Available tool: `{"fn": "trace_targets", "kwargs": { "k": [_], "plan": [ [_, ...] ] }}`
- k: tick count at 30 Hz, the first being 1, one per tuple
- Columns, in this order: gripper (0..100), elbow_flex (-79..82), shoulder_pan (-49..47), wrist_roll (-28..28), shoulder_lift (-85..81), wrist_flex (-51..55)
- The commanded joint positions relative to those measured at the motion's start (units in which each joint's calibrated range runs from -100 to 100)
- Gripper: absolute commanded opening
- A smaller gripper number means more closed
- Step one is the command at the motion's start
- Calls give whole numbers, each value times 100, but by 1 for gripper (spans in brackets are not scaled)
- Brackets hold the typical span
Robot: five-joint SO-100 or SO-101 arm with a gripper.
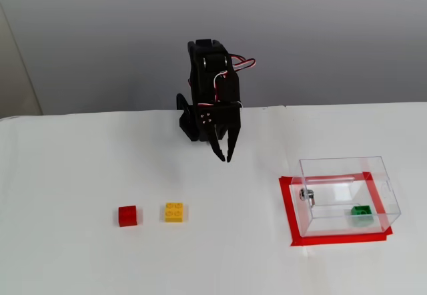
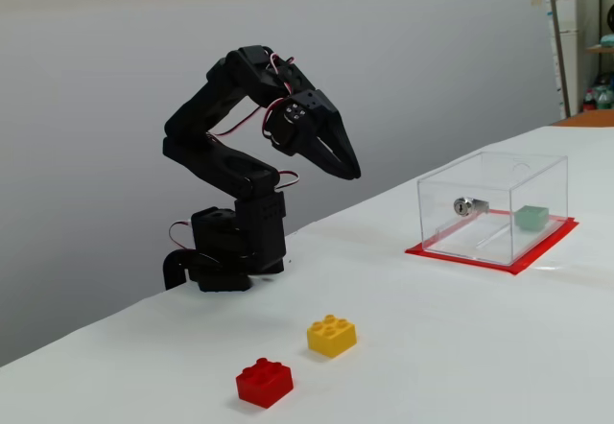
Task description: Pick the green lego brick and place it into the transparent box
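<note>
Both fixed views show the green brick (image 1: pixel 361 213) inside the clear box (image 1: pixel 343 168) near the table's (image 1: pixel 80 168) right edge. The gripper (image 1: pixel 224 155) hangs empty near the arm's base, fingers nearly together.

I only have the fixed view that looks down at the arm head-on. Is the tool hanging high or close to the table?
Observer: In a fixed view from the side, the tool hangs well above the table, tips angled downward.
Operator: Anything in it?
Observer: No. From the side its jaws look closed, with nothing between them.
Operator: Is the green lego brick lying flat?
Observer: Yes, it rests on the floor of the transparent box, studs down.
</note>
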Motion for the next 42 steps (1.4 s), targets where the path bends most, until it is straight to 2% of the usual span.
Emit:
{"fn": "trace_targets", "kwargs": {
  "k": [1, 8, 15, 25, 30, 42],
  "plan": [
    [1, 428, 263, 19, -431, -48],
    [1, 1405, 448, 19, -1542, -92],
    [1, 2879, 441, 24, -3112, -980],
    [1, 3982, 448, 40, -3103, -1693],
    [1, 4461, 448, 410, -3103, -1711],
    [1, 5039, 381, 483, -3112, -1606]
  ]
}}
